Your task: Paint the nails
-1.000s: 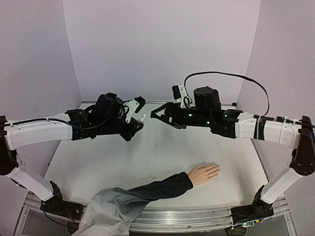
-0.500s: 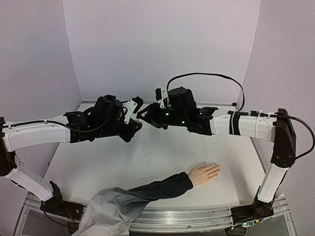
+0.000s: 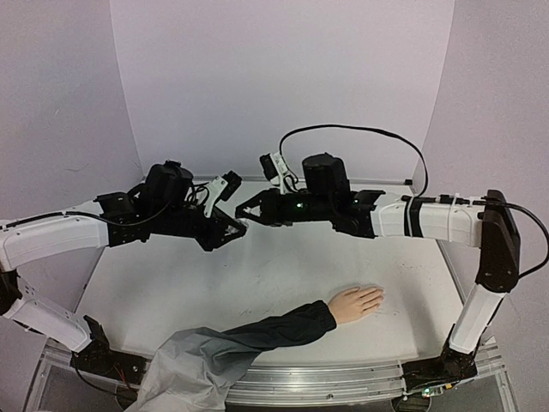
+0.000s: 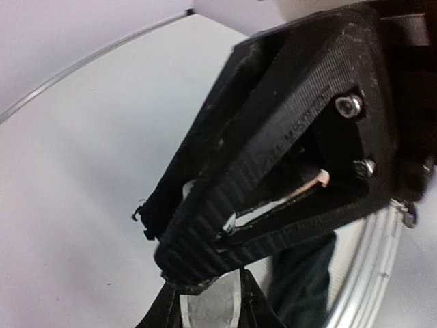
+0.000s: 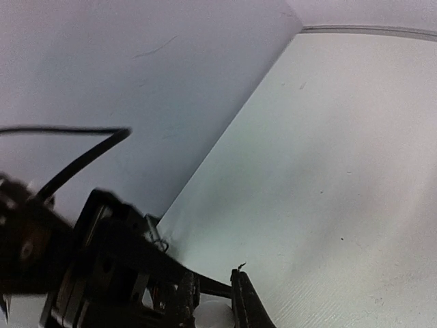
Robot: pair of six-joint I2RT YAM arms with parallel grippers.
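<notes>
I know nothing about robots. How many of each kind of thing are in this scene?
Robot arms: 2, the left arm and the right arm
Fake hand: 1
Dark sleeve: 1
Total: 4

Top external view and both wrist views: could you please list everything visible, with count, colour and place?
table: one, white, central.
mannequin hand: one, pale peach, near-right on the table.
sleeve: one, dark navy, on its forearm.
grey cloth: one, near edge, left of centre.
small whitish item: one, raised over the far table.
cable: one, black, above the right arm.
left gripper: one, black, shut on the item.
right gripper: one, black, shut on the item's other end.
</notes>
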